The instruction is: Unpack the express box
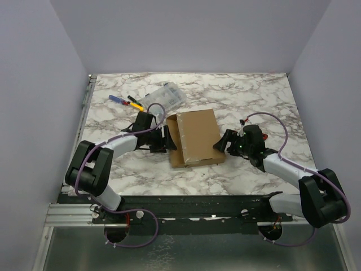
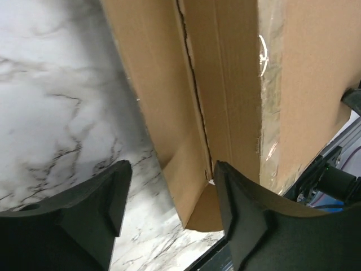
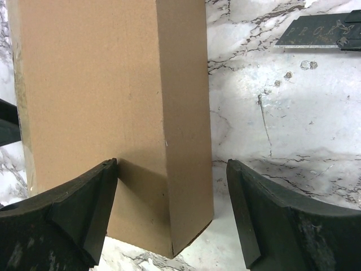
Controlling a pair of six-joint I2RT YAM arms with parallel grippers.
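Observation:
The express box (image 1: 196, 137), a flat brown cardboard mailer, lies in the middle of the marble table with its lid down. A narrow flap (image 1: 172, 141) stands out along its left edge. My left gripper (image 1: 167, 139) is open at that left edge. In the left wrist view the flap (image 2: 169, 113) and the box's near corner sit between the spread fingers (image 2: 96, 214) of the gripper (image 2: 172, 172). My right gripper (image 1: 219, 144) is open at the box's right side. In the right wrist view the box's corner (image 3: 186, 169) stands between the jaws of the gripper (image 3: 172, 166), and the left finger touches the lid.
A clear plastic compartment case (image 1: 165, 96) and some coloured tools (image 1: 127, 101) lie behind the box at the back left. A black utility knife (image 3: 321, 31) lies on the marble right of the box. Clear tape (image 2: 265, 84) runs along the lid.

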